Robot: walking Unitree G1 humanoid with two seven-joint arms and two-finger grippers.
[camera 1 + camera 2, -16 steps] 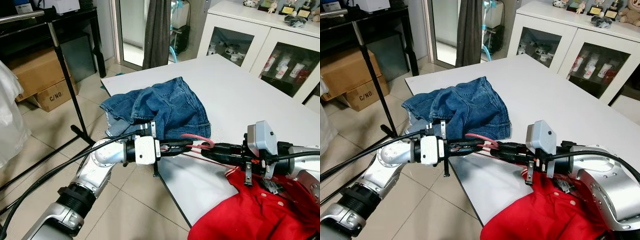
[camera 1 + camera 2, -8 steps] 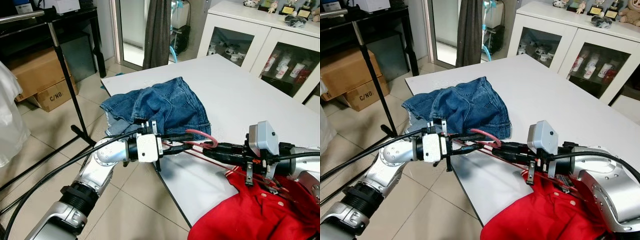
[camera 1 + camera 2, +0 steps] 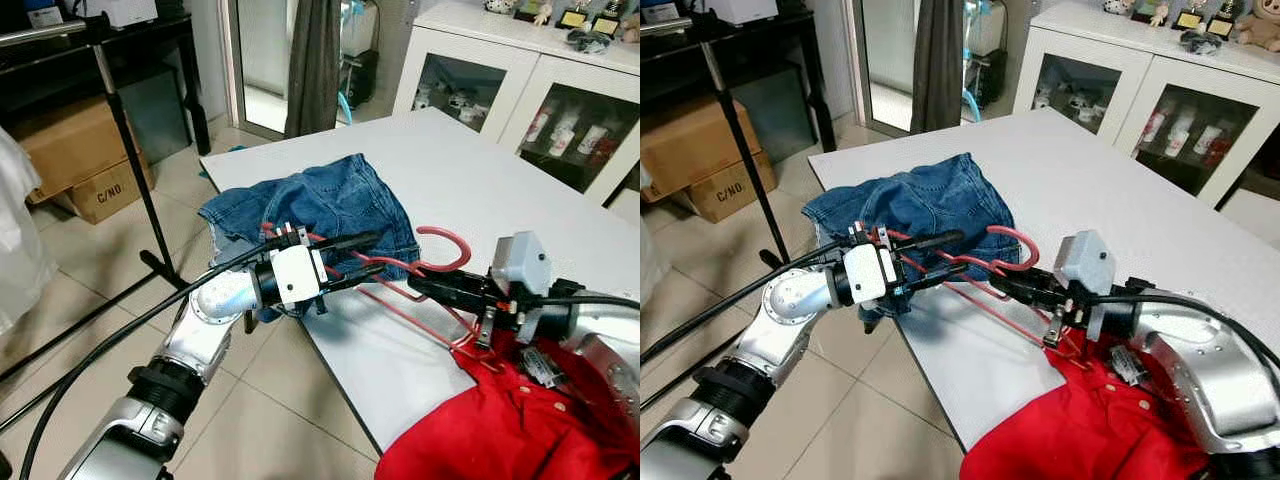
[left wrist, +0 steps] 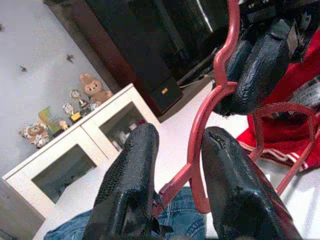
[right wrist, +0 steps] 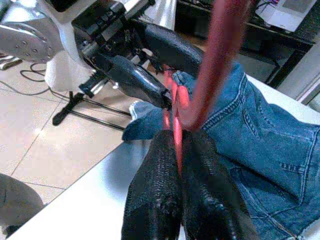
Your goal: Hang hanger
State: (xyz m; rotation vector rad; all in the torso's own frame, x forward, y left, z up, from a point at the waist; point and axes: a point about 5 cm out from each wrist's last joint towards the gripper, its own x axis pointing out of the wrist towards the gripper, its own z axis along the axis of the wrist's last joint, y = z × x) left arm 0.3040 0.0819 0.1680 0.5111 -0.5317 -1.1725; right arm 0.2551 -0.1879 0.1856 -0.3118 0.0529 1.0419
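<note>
Held between the two arms, as it was a second ago, the red hanger (image 3: 415, 275) now has its hook up over the worktop (image 3: 500, 190); nearest the camera, a red garment (image 3: 500, 430) lies heaped at the worktop's near corner, the hanger's lower wire touching it; the right pincer (image 3: 418, 286), fingers together, is clamped on the hanger just below the hook; the left pincer (image 3: 365, 260) has its fingers (image 4: 130, 185) apart, the hanger's wire running between them; beyond, blue denim shorts (image 3: 320, 205) lie crumpled at the worktop's left edge; a white glass-fronted cabinet (image 3: 520, 90) stands behind.
</note>
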